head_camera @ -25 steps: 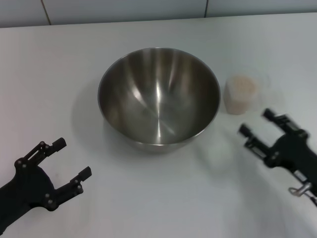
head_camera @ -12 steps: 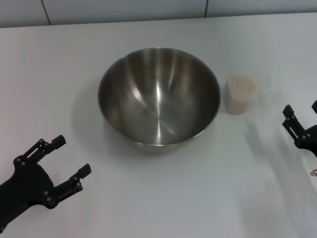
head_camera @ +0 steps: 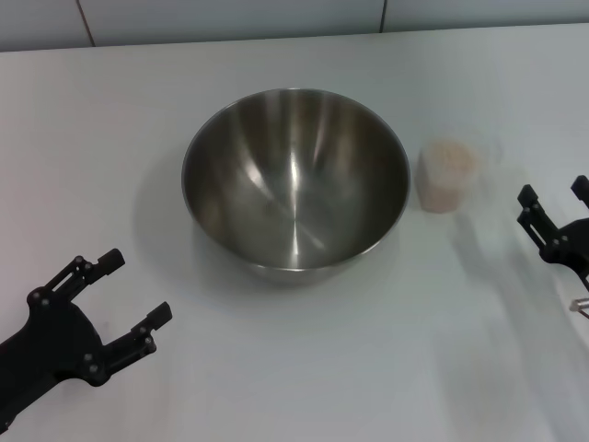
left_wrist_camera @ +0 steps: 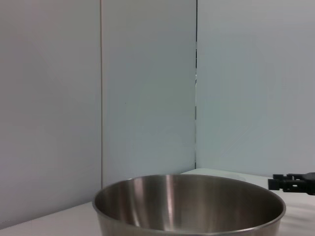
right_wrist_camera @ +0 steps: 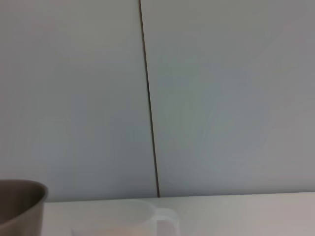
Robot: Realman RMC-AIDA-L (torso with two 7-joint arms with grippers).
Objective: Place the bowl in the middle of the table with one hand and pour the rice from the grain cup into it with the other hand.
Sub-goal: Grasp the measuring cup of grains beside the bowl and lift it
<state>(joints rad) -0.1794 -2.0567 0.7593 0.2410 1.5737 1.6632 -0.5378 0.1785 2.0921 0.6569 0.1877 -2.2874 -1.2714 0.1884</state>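
The steel bowl (head_camera: 295,180) stands empty in the middle of the white table (head_camera: 110,120); it also shows in the left wrist view (left_wrist_camera: 189,204) and its edge in the right wrist view (right_wrist_camera: 19,206). The clear grain cup (head_camera: 447,174) stands upright just right of the bowl, full of pale rice (head_camera: 449,157); its rim and handle show in the right wrist view (right_wrist_camera: 142,219). My left gripper (head_camera: 133,290) is open and empty near the table's front left. My right gripper (head_camera: 554,191) is open and empty at the right edge, right of the cup and apart from it.
A grey-white tiled wall (head_camera: 230,18) runs along the table's far edge. One finger of the right gripper shows far off in the left wrist view (left_wrist_camera: 293,183).
My right gripper has swung from in front of the cup out to the right edge, then edged slightly back. My left gripper has barely shifted. Bowl and cup have not moved.
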